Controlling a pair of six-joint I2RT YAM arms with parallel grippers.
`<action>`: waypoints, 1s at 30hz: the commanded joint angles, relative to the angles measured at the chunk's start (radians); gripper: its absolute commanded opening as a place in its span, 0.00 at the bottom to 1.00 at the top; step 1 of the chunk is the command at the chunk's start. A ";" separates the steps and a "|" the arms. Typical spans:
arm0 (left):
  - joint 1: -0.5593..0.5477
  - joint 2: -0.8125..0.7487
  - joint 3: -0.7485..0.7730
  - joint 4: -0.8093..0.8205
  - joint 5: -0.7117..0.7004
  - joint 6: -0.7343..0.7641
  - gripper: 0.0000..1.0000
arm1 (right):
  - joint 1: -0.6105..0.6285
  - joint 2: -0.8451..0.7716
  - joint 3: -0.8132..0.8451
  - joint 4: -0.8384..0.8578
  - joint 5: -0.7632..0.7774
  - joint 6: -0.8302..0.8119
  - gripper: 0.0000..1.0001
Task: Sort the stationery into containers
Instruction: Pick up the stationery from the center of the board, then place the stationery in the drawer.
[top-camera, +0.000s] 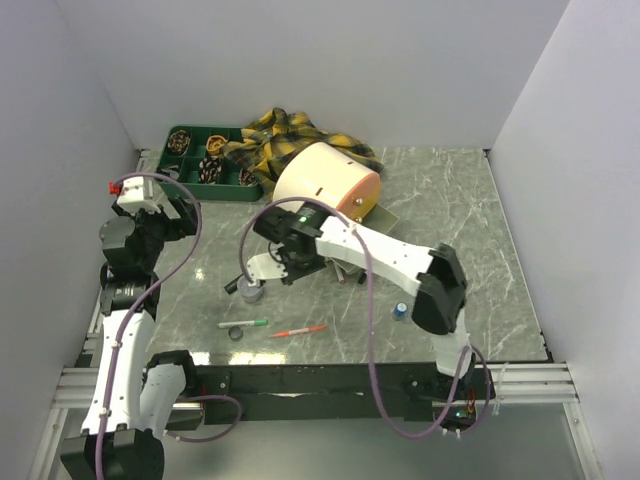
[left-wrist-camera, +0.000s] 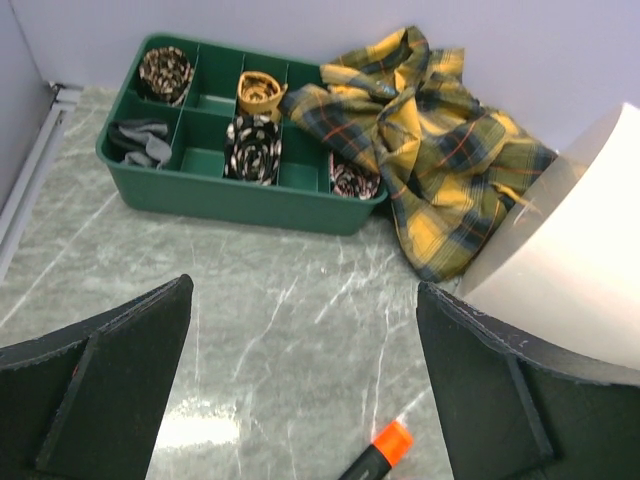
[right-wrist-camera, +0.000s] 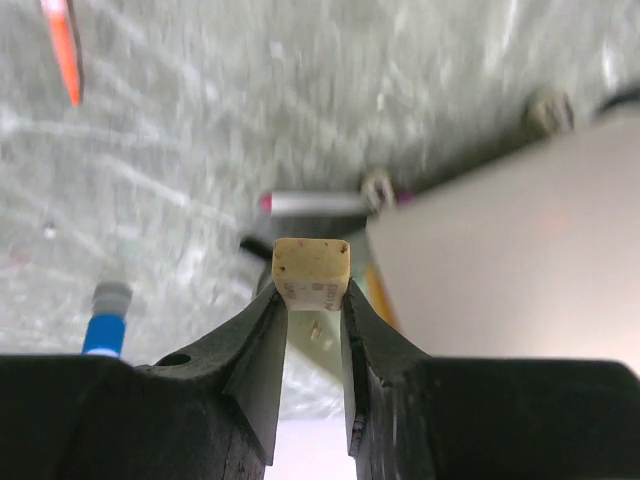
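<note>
My right gripper (right-wrist-camera: 313, 295) is shut on a small cream eraser (right-wrist-camera: 312, 268) and holds it above the table, beside the cream drum (right-wrist-camera: 520, 260). From above, the right gripper (top-camera: 264, 270) hangs beside a grey tape roll (top-camera: 250, 291), in front of the drum (top-camera: 325, 180). A green-and-white pen (top-camera: 243, 324), a small tape roll (top-camera: 236, 333), a red pen (top-camera: 298, 330) and a blue item (top-camera: 400, 311) lie near the front. My left gripper (left-wrist-camera: 305, 370) is open and empty above the table, well left of the black highlighter. The green tray (left-wrist-camera: 250, 195) stands beyond it.
The yellow-and-black plaid cloth (left-wrist-camera: 430, 150) lies bunched between the tray and the drum (left-wrist-camera: 570, 280). Several tray compartments hold rolled patterned items. A grey pen with a pink end (right-wrist-camera: 315, 203) lies at the drum's foot. White walls close in the table on three sides.
</note>
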 joint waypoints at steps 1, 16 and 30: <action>0.006 0.041 0.058 0.111 0.024 -0.004 1.00 | -0.045 -0.121 -0.102 -0.055 0.062 0.053 0.09; 0.004 0.128 0.102 0.177 0.055 -0.044 0.99 | -0.176 -0.155 -0.252 0.062 0.229 -0.025 0.10; 0.004 0.053 0.056 0.139 0.070 -0.059 0.99 | -0.186 -0.120 -0.274 0.085 0.255 0.033 0.39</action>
